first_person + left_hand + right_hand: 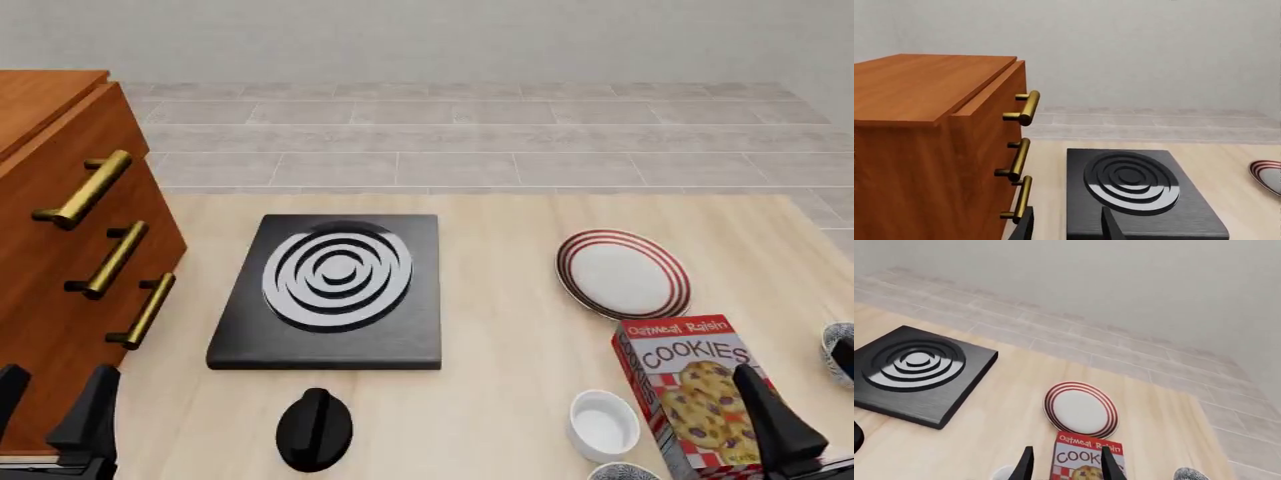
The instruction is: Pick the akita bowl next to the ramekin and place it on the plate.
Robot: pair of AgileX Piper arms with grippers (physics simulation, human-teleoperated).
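cookie box (pixel 694 395), "oatmeal raisin cookies"

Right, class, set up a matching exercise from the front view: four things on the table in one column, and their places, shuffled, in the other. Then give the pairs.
Things:
1. plate
2. ramekin
3. cookie box
4. wooden drawer cabinet

Places:
A. far left edge of the table
B. near edge, just left of the cookie box
C. right of the black burner, behind the cookie box
D. lying flat between the ramekin and the right gripper

Pairs: 1-C, 2-B, 3-D, 4-A
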